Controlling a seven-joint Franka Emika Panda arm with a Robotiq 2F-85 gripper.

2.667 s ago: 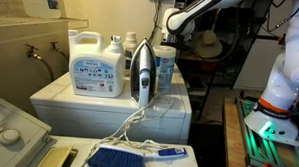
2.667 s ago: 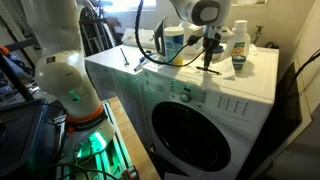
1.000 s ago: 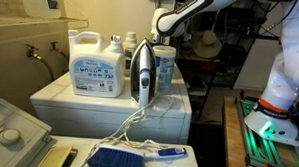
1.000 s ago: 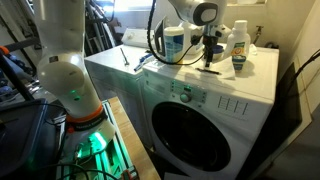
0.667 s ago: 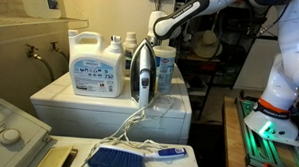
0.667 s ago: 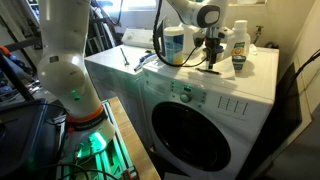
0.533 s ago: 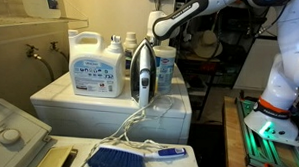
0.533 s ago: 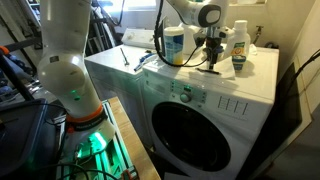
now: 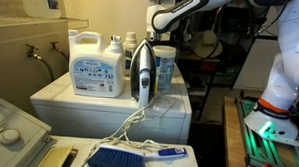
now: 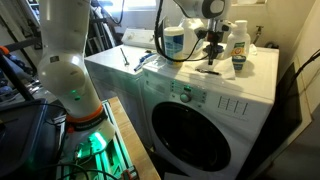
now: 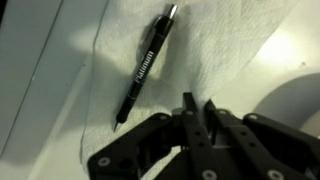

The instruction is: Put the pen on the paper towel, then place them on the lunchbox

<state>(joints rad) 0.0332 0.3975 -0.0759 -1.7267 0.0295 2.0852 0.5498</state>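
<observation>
A black pen (image 11: 143, 66) lies slantwise on a white paper towel (image 11: 235, 40) spread on the washing machine's worktop (image 10: 150, 72). In the wrist view its tip points left and its silver end right. The pincer (image 11: 197, 104) hangs just to the right of the pen, not touching it — fingers drawn together, gripping a fold of the towel. In an exterior view the towel sits near the worktop's front edge, between a blue-labelled tub (image 10: 172, 42) and a white bottle (image 10: 239, 45) — an iron (image 9: 141, 73) stands upright nearby.
</observation>
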